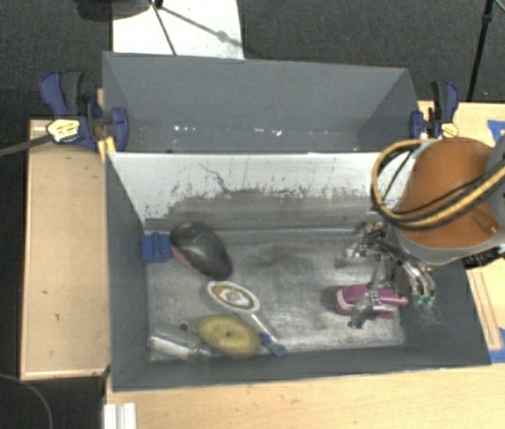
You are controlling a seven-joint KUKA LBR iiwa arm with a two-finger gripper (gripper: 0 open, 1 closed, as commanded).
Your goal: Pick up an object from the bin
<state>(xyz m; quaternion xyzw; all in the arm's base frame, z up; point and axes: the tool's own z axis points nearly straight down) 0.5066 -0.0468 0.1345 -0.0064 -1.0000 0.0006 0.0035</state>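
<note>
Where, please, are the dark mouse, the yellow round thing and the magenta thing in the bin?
dark mouse (200, 248), camera view, middle of its back.
yellow round thing (218, 336), camera view, its left half.
magenta thing (350, 298), camera view, its left end.

View: one camera is looking down on the bin (261, 105) from above, tilting somewhat to one side.
Facing: it is pointing toward the bin's tall far wall, which is lying at the top; the near rim is running along the bottom.
Nearness: it is standing far enough off that the whole bin is fitting in, with dark floor (20, 16) showing beyond.
Right side: the arm (444, 195) is reaching in from there.
</note>
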